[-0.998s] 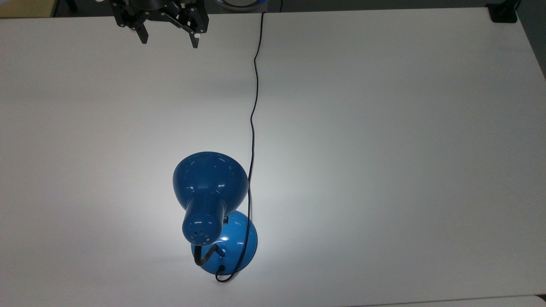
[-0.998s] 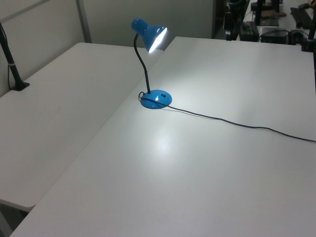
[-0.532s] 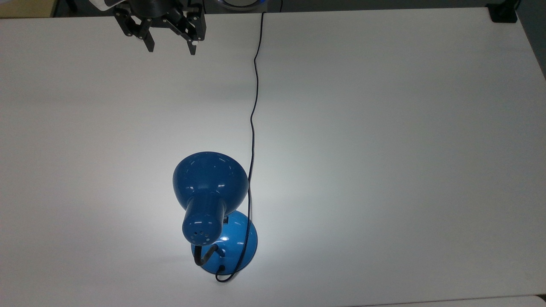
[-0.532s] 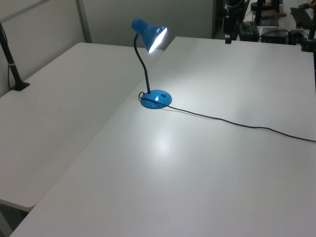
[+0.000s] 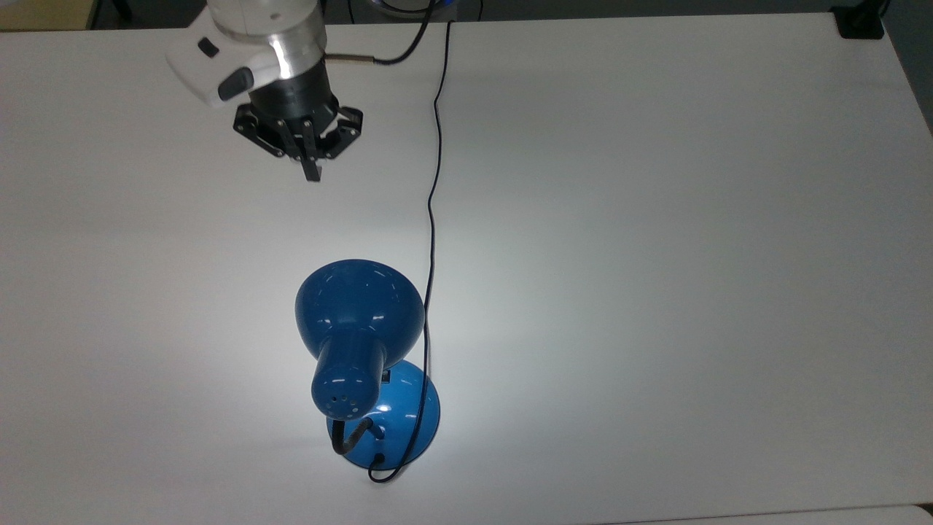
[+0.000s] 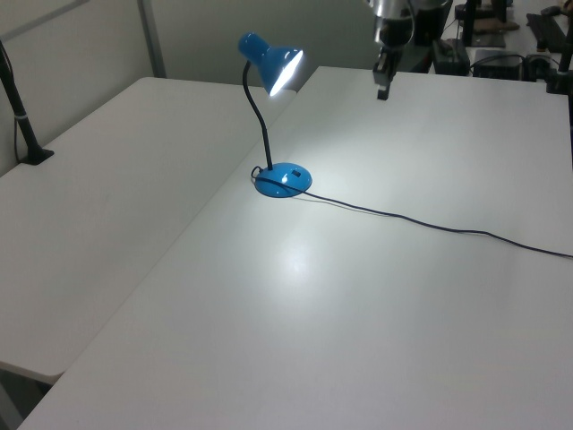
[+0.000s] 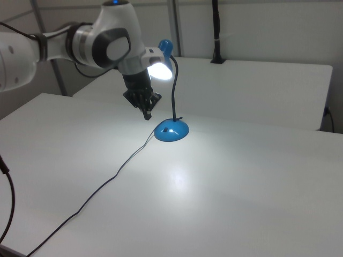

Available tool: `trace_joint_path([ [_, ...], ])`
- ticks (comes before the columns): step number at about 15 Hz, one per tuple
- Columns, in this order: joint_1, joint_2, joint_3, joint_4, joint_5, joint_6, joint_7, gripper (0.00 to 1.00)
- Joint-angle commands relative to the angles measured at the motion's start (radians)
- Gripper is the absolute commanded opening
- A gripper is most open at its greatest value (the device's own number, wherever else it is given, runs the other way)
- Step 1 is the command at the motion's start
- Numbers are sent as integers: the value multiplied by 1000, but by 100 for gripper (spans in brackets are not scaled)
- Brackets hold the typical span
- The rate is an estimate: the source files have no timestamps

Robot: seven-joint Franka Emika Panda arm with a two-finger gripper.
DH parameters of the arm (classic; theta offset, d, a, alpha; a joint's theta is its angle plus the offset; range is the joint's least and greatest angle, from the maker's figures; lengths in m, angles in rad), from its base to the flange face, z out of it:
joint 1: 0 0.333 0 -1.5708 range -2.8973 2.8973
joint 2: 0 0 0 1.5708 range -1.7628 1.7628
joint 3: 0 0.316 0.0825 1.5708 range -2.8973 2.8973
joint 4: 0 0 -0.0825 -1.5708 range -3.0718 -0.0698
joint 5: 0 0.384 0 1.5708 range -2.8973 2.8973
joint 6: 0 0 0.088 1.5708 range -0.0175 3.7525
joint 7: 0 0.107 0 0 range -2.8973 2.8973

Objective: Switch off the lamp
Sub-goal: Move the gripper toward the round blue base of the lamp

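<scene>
The blue lamp [image 5: 359, 313] stands on the white table [image 5: 656, 219], lit, with a bright pool of light under its shade [image 6: 273, 63]. Its round base [image 5: 412, 415] lies partly under the shade in the top view, and a black neck [image 7: 173, 96] joins the two. My gripper [image 5: 312, 173] hangs above the table, well apart from the lamp and toward the top view's top. Its fingers are shut together with nothing between them. In the right view the gripper [image 7: 147, 114] hovers just to the left of the base [image 7: 172, 130].
The lamp's thin black cord [image 5: 431, 204] runs from the base across the table to its far edge, passing to the right of my gripper in the top view. A black clamp [image 5: 860, 22] sits at the table's corner. A second white table [image 6: 89, 188] adjoins in the left view.
My gripper has come down from the top view's top edge toward the lamp, and its fingers have gone from spread to shut. The lamp has stayed lit and still.
</scene>
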State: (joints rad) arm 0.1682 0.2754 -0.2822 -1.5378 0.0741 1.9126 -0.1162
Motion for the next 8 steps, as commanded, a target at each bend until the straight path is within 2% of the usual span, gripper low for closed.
trace_joint_path([
  [1,30,88,-5,8,58,181,38,0],
  [6,30,220,20,56,61,416,167,0],
  [8,30,260,31,62,59,480,170,0],
])
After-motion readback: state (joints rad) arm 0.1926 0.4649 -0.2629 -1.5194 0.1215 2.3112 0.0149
